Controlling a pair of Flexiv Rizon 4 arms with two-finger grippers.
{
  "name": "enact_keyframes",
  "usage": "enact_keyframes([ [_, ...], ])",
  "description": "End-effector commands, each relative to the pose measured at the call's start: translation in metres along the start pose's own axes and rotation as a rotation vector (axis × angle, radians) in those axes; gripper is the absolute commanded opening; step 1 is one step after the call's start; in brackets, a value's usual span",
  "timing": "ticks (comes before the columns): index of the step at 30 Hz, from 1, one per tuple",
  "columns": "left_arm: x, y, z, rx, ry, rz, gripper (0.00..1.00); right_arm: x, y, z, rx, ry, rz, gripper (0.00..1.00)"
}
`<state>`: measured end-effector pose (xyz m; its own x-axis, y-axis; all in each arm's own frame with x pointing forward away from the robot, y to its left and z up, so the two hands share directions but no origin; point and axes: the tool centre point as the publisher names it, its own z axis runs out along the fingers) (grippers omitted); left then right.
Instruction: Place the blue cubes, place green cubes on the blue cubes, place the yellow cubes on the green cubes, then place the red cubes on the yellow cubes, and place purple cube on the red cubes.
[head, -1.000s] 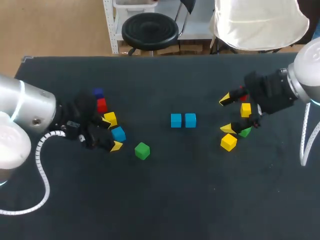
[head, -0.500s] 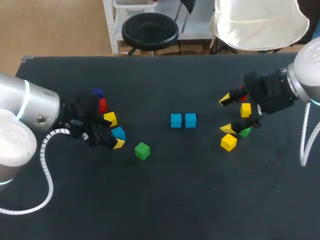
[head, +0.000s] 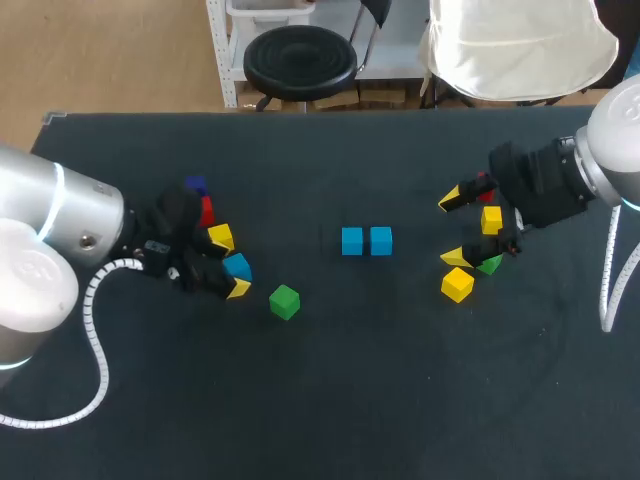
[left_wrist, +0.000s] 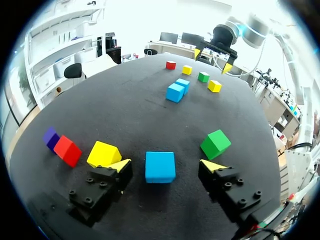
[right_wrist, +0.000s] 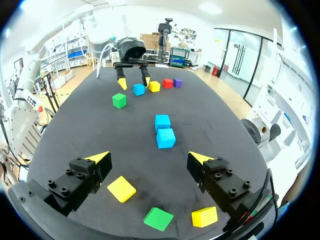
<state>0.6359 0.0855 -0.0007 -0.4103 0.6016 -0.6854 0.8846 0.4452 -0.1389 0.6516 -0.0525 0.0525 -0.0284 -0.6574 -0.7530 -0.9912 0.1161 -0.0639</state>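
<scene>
Your left gripper (left_wrist: 166, 167) sits low over the surface (head: 330, 400) with its fingers apart. Their yellow tips are on either side of the single blue cube (left_wrist: 160, 166). A gap shows between that cube and each finger, so nothing is clamped. The left yellow cube (left_wrist: 103, 153) lies just beside one finger; whether it touches the tip cannot be told. Past it, the left red cube (left_wrist: 67, 150) and the purple cube (left_wrist: 50, 137) lie close together. Near the other finger, but apart from it, rests the left green cube (left_wrist: 215, 144).

In the middle of the surface you have the pair of blue cubes (head: 352, 240), side by side with a small gap between them, one layer high.

Your right gripper (head: 452, 228) is also spread wide and holds nothing. The far yellow cube (head: 491, 219) lies by the arm, in line with the gap between the fingers. The right green cube (head: 489, 264) lies close by one yellow tip, and the near yellow cube (head: 457, 284) sits just beside that green one. The right red cube (head: 485, 188) peeks out by the other tip, partly hidden by the arm
</scene>
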Motion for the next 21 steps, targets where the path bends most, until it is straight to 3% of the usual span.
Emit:
enact_keyframes([
  [1, 0.002, 0.003, 0.004, 0.005, 0.0, -0.001, 0.74, 0.001, 0.0, 0.0, 0.0, -0.004, -0.002, 1.0],
  [2, 0.002, 0.003, 0.005, 0.006, 0.001, -0.002, 0.69, 0.001, 0.0, 0.0, 0.0, -0.004, -0.002, 1.0],
  [4, 0.003, 0.004, 0.006, 0.006, 0.003, -0.003, 0.49, 0.001, 0.0, 0.0, 0.0, -0.004, -0.002, 1.0],
  [6, 0.004, 0.005, 0.007, 0.004, 0.01, -0.001, 0.45, 0.001, 0.0, 0.0, 0.0, -0.004, -0.002, 1.0],
  [8, 0.005, 0.005, 0.009, 0.003, 0.016, -0.002, 0.32, 0.001, 0.0, 0.0, 0.0, -0.004, -0.002, 1.0],
  [10, 0.005, 0.006, 0.009, 0.002, 0.021, -0.001, 0.17, 0.001, 0.0, 0.0, 0.0, -0.004, -0.002, 1.0],
  [11, 0.005, 0.005, 0.009, 0.002, 0.023, 0.004, 0.04, 0.001, 0.0, 0.0, 0.0, -0.004, -0.002, 1.0],
  [12, 0.005, 0.004, 0.008, -0.001, 0.024, 0.011, 0.0, 0.001, 0.0, 0.0, 0.0, -0.004, -0.002, 1.0],
  [19, -0.004, -0.007, -0.004, -0.024, 0.018, 0.096, 0.0, 0.001, 0.0, 0.0, 0.0, -0.004, -0.002, 1.0],
  [21, -0.006, -0.012, -0.007, 0.003, 0.019, 0.125, 0.0, 0.001, 0.0, 0.0, 0.0, -0.004, -0.002, 1.0],
])
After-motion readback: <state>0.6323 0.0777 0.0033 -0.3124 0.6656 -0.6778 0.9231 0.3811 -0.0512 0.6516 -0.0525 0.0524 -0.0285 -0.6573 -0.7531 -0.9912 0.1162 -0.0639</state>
